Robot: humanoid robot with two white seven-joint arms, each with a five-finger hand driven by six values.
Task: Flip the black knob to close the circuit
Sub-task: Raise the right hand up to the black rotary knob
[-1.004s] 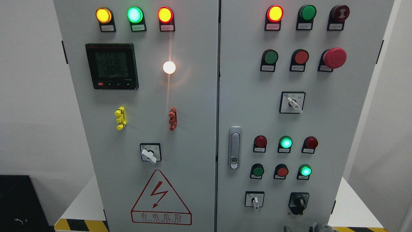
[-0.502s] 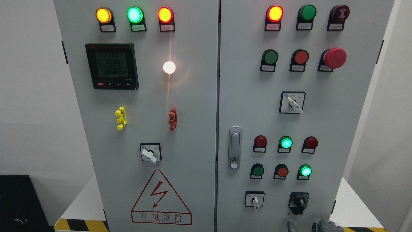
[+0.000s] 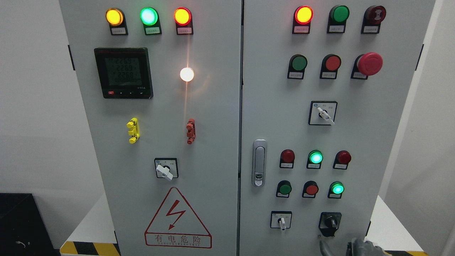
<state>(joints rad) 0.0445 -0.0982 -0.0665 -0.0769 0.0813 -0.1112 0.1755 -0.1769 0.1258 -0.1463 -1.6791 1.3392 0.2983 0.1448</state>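
As our right hand (image 3: 359,247) rises further into view at the bottom edge than a second ago, its grey fingers (image 3: 323,246) look loosely parted, holding nothing. Just above sits the black knob (image 3: 330,223), untouched, low on the right cabinet door (image 3: 355,142); contact appears imminent.

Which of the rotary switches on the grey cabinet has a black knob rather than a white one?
The black rotary knob at the right door's bottom right, just above the right hand. The other three switches carry white handles.
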